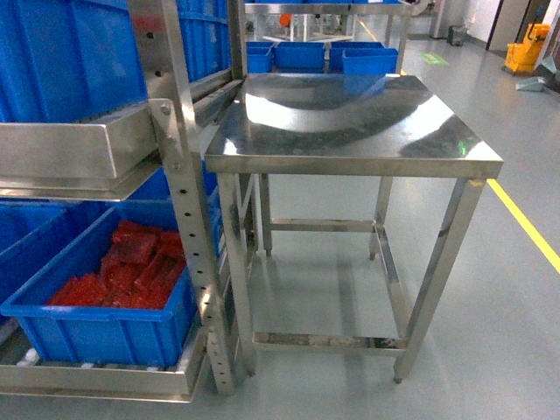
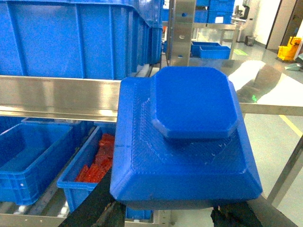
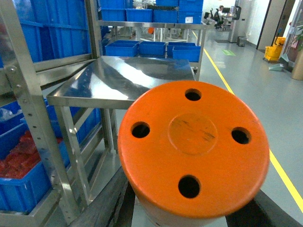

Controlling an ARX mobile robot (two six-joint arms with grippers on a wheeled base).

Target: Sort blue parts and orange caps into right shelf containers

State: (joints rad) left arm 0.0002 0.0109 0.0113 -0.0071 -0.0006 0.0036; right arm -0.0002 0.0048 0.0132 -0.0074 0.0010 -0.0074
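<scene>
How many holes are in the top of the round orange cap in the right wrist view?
4: in the round orange plastic cap, one at the top, one left, one right, one at the bottom, around a plain centre disc. Its sides are hidden.

No text, label, brand or number can be read in any of the three views. The orange cap (image 3: 193,153) shows only four round holes and a plain raised disc, the blue part (image 2: 187,137) only a fine surface texture. The containers (image 1: 105,297) and the shelf (image 1: 179,175) carry no legible marking. A green floor marking (image 3: 228,52) at two o'clock is too blurred to read.
</scene>
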